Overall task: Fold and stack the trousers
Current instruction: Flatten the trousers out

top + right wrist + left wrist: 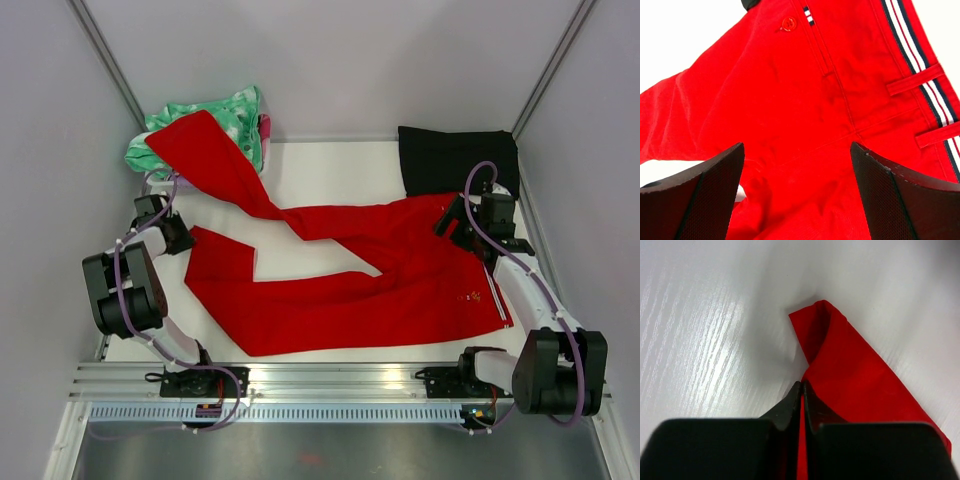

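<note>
The red trousers (400,270) lie spread across the white table, with the striped waistband (497,295) at the right. One leg runs up-left onto the green garment. The other leg doubles back at the lower left. My left gripper (182,238) sits at that leg's end. In the left wrist view its jaws (802,385) are pressed together on a thin edge of the red cloth (855,375). My right gripper (452,222) hovers over the seat of the trousers. Its fingers stand wide apart in the right wrist view (796,150), above the fabric (790,75) and beside the waistband (920,55).
A black folded cloth (455,160) lies at the back right, just behind the right gripper. A green-and-white mottled garment (215,120) is bunched in the back left corner under the trouser leg. Grey walls close in both sides. A metal rail (330,380) runs along the near edge.
</note>
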Available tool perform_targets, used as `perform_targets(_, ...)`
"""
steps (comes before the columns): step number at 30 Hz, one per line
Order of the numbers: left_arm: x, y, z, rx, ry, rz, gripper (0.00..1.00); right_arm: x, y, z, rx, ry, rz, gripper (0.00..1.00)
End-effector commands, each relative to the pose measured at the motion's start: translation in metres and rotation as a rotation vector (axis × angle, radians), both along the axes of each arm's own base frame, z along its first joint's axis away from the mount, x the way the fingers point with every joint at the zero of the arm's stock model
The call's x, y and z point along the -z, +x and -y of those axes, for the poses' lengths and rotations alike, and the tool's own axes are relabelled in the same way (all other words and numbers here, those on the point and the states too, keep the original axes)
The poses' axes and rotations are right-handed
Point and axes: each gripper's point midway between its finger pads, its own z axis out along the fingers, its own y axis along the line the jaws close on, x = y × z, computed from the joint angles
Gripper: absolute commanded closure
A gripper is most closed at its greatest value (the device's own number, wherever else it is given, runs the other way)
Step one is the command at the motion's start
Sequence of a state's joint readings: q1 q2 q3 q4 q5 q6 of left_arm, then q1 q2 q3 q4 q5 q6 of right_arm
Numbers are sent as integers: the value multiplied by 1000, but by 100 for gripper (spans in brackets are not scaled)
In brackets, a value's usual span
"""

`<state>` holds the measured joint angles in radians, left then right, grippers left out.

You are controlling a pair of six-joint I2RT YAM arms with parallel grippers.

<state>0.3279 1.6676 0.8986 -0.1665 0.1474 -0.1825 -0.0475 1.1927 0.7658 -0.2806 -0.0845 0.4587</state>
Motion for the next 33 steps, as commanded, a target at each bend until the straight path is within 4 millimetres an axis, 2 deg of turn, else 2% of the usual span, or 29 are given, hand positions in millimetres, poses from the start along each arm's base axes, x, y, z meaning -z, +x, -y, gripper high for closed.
perform_targets(1, -23, 17, -6, 30, 20, 95, 97, -7, 10, -6, -22, 17, 28, 7)
perform_targets(2, -26, 16, -6, 19, 16, 96, 98, -9, 12, -7, -24, 16, 31, 7)
perform_targets(4, -43, 19, -9, 7, 33, 128, 98, -7, 14, -9, -30, 17, 25, 7)
perform_targets(5, -55, 23, -20, -44, 68, 137, 98, -10, 16, -10, -36, 16, 30, 7)
perform_targets(7, -69, 16, -26, -72, 95, 112, 98, -9, 19, -14, -44, 20, 26, 7)
perform_targets(8, -96, 18, -36, -115, 147, 156, 98, -14, 23, -17, -54, 20, 37, 7)
perform_targets(10, -110, -7, -58, -269, 214, 56, 98, -13, 28, -20, -60, 23, 32, 7)
perform_targets(11, -140, -8, -80, -403, 263, 43, 98, -19, 31, -32, -94, 24, 46, 7)
perform_targets(12, -138, -29, -78, -406, 266, -61, 98, -17, 34, -36, -99, 29, 36, 7)
perform_targets(14, -153, -39, -77, -427, 268, -90, 98, -24, 42, -47, -128, 25, 52, 7)
perform_targets(15, -169, -53, -78, -471, 293, -75, 98, -19, 43, -50, -133, 22, 37, 7)
perform_targets(17, -167, -99, -83, -620, 354, -143, 98, -22, 46, -59, -151, 18, 35, 7)
perform_targets(18, -178, -131, -80, -679, 380, -163, 98, -20, 47, -66, -167, 13, 28, 7)
perform_targets(20, -190, -172, -88, -819, 478, -191, 98, -17, 48, -70, -176, 5, 19, 7)
perform_targets(21, -202, -189, -87, -860, 504, -167, 98, -15, 48, -73, -183, 4, 10, 7)
perform_targets(23, -213, -211, -92, -892, 583, -193, 98, -11, 46, -78, -201, -7, -3, 7)
perform_targets(25, -206, -206, -93, -809, 609, -232, 98, -7, 45, -81, -211, -14, -11, 7)
perform_targets(27, -188, -203, -89, -759, 594, -309, 98, -2, 41, -81, -212, -15, -22, 7)
perform_targets(29, -168, -197, -95, -778, 620, -385, 98, -2, 41, -82, -216, -18, -21, 7)
perform_targets(31, -155, -179, -103, -781, 634, -390, 98, -6, 42, -83, -220, -18, -12, 7)
perform_targets(32, -137, -169, -107, -781, 639, -444, 98, -9, 43, -82, -218, -17, -4, 7)
perform_targets(33, -128, -168, -106, -787, 632, -491, 98, -11, 43, -83, -221, -16, 0, 7)
